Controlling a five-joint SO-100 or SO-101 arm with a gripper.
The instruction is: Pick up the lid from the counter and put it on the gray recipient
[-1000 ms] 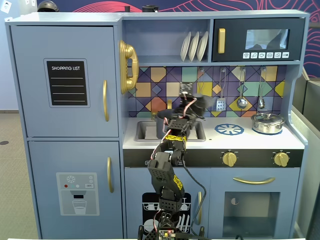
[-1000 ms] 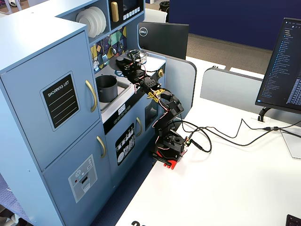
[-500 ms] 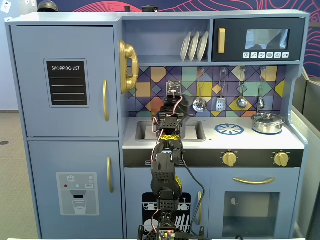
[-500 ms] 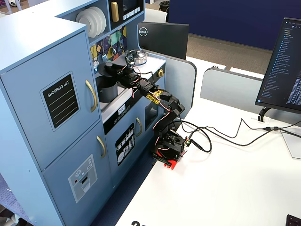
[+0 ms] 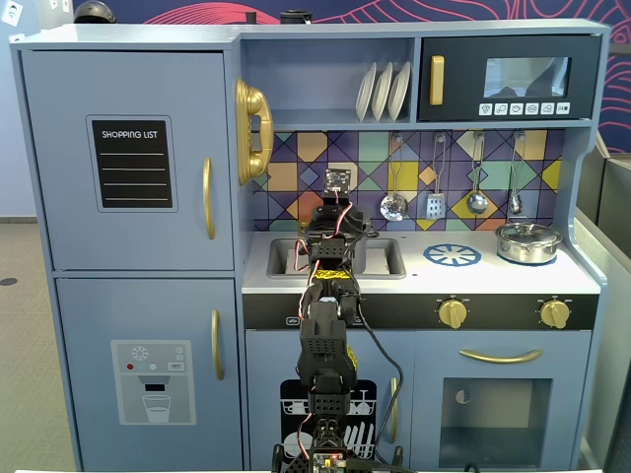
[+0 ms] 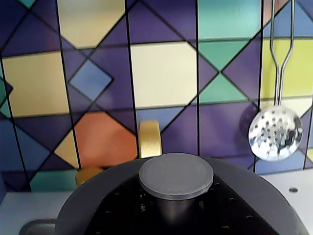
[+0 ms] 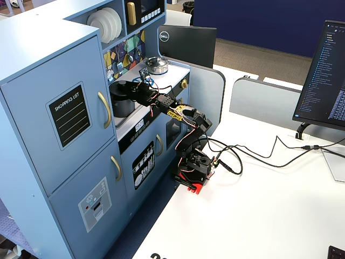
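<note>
My pincer's state I cannot tell. The lid point(image 6: 176, 175) fills my wrist view at six o'clock, tiled wall behind, skimmer point(image 6: 274, 132) at three.

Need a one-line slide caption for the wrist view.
Dark-gray lid seen close up before the tiled backsplash, slotted spoon hanging at right.

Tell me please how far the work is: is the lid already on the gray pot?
Nearly done, it seems. The lid is off the counter and lies over the gray pot, and the sink's faucet shows in the wrist view. In hand: the pincer hovers there; I cannot tell if it grips. Left: release and withdraw.
</note>
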